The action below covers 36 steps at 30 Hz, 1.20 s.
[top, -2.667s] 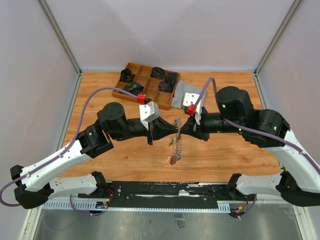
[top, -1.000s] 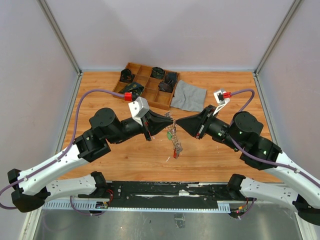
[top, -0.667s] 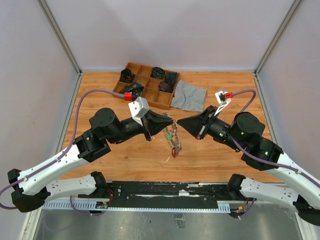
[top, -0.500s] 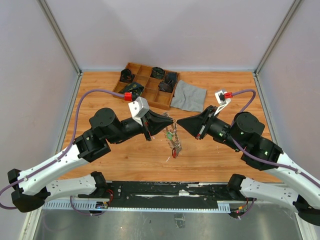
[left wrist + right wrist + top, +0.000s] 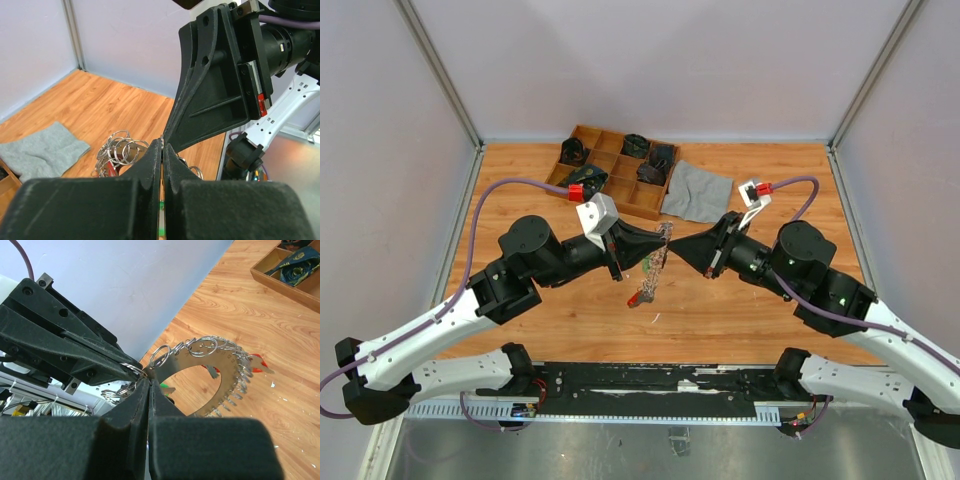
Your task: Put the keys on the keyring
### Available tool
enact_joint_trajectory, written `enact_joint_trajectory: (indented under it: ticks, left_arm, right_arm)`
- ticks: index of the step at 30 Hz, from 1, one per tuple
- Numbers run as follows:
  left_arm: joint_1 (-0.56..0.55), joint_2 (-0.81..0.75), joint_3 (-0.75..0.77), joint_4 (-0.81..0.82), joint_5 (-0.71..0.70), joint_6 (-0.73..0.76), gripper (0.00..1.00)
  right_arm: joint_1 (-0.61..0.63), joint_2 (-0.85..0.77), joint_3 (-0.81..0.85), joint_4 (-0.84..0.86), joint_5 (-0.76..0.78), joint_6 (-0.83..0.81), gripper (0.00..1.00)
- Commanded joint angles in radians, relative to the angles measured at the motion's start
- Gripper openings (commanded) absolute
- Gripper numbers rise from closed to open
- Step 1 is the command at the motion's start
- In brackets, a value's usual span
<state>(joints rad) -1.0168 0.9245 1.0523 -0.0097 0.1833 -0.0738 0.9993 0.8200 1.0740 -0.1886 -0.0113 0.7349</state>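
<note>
Reaching inward tip-to-tip: L gripper [image 5: 162, 150] clamps keyring [image 5: 222, 371], R gripper [image 5: 148, 385] clenched, prob. on same ring.

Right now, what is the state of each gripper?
Left gripper: shut on the keyring.
Right gripper: shut, pinching the keyring too.

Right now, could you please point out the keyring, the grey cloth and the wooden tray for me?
keyring [image 5: 222, 369]: right wrist view, on its flat metal band.
grey cloth [image 5: 698, 192]: top external view, on its middle.
wooden tray [image 5: 605, 131]: top external view, on its far rim.
</note>
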Motion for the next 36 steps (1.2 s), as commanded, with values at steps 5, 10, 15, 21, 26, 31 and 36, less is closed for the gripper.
enact_joint_trajectory:
  ticks: [5, 10, 15, 21, 26, 31, 36]
  left_arm:
    - [-0.005, -0.021, 0.004, 0.08, 0.027, 0.0, 0.01]
    - [-0.004, -0.03, 0.002, 0.083, 0.028, -0.005, 0.0]
    - [-0.005, -0.037, -0.001, 0.094, 0.038, -0.019, 0.01]
    - [-0.005, -0.041, 0.002, 0.126, 0.097, -0.054, 0.0]
    - [-0.004, -0.039, 0.009, 0.15, 0.184, -0.077, 0.01]
    - [-0.005, -0.033, 0.014, 0.174, 0.234, -0.092, 0.01]
    - [-0.005, -0.031, 0.019, 0.178, 0.253, -0.093, 0.01]
  right_arm:
    - [0.005, 0.007, 0.002, 0.011, -0.025, -0.002, 0.06]
    - [0.005, -0.064, 0.007, 0.02, 0.044, -0.158, 0.24]
    - [0.005, -0.133, -0.012, 0.08, 0.053, -0.346, 0.32]
    - [0.005, -0.121, -0.007, 0.127, -0.181, -0.563, 0.3]
    - [0.005, -0.079, 0.054, 0.072, -0.386, -0.656, 0.3]
    - [0.005, -0.073, 0.059, 0.062, -0.412, -0.671, 0.31]
    - [0.005, -0.071, 0.066, 0.039, -0.417, -0.675, 0.27]
